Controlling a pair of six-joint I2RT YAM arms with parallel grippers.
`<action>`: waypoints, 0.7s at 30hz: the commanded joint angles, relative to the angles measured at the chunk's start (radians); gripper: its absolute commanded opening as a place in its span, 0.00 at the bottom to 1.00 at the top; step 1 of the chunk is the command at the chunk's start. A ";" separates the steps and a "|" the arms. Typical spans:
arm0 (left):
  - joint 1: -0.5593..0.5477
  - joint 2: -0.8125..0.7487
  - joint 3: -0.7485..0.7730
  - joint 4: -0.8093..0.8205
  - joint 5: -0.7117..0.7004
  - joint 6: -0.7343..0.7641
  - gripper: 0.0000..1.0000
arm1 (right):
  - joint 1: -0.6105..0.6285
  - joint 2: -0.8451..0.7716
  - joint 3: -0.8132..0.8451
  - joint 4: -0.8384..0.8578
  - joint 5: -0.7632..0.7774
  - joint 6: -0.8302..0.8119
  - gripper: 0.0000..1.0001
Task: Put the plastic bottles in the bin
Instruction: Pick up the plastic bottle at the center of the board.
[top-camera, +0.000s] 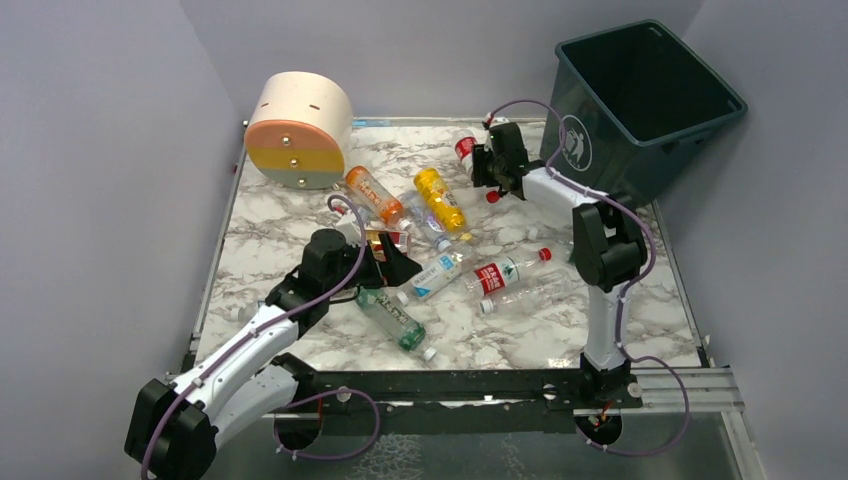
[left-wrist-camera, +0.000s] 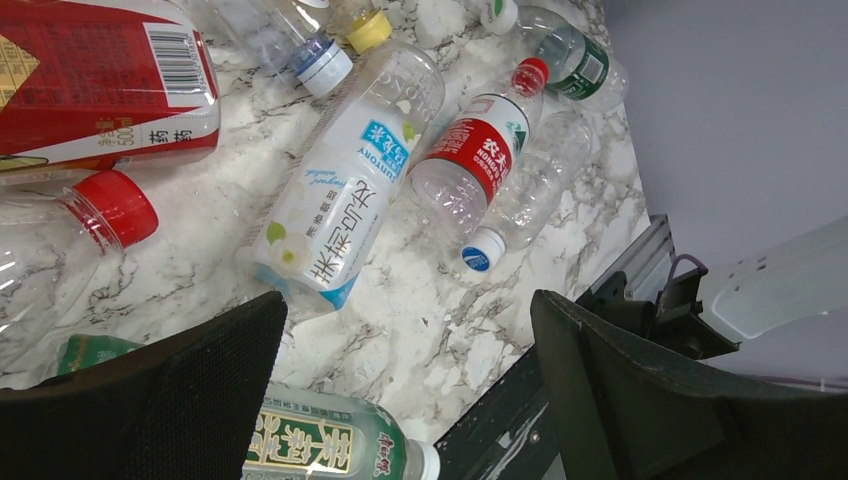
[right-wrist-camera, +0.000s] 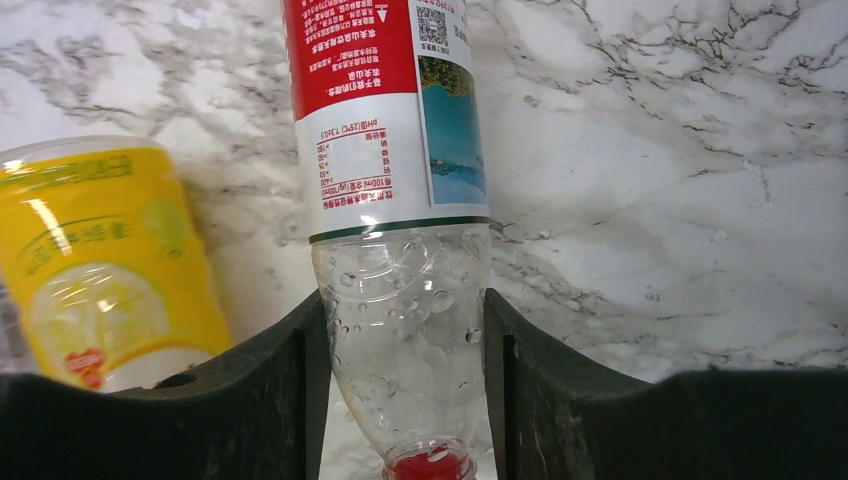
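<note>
My right gripper (top-camera: 492, 170) (right-wrist-camera: 405, 345) is at the table's far side, next to the bin (top-camera: 610, 150). Its fingers press both sides of the clear shoulder of a red-labelled bottle (right-wrist-camera: 385, 150) (top-camera: 466, 148) held above the marble, red cap toward the wrist. A yellow bottle (right-wrist-camera: 100, 260) (top-camera: 440, 198) lies just left of it. My left gripper (top-camera: 393, 258) (left-wrist-camera: 405, 320) hangs wide open over the middle pile, holding nothing. Below it lie a green bottle (left-wrist-camera: 310, 440) (top-camera: 392, 318), a white blue-labelled bottle (left-wrist-camera: 350, 190), a clear red-labelled one (left-wrist-camera: 470, 160) and a clear blue-capped one (left-wrist-camera: 520, 200). An orange bottle (top-camera: 375, 195) lies further back.
A cream cylinder (top-camera: 300, 130) with an orange and green face lies at the back left. The dark teal bin stands tilted at the back right corner, its mouth open upward. A black rail (top-camera: 450, 385) runs along the near edge. Grey walls close in both sides.
</note>
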 joint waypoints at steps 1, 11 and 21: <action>-0.006 -0.041 -0.031 -0.003 -0.024 -0.007 0.99 | 0.029 -0.126 -0.054 0.006 -0.005 0.023 0.47; -0.006 -0.055 -0.056 0.013 -0.017 -0.010 0.99 | 0.087 -0.316 -0.208 -0.013 0.007 0.039 0.47; -0.006 0.002 -0.060 0.058 -0.001 -0.009 0.99 | 0.116 -0.501 -0.326 -0.069 -0.017 0.043 0.47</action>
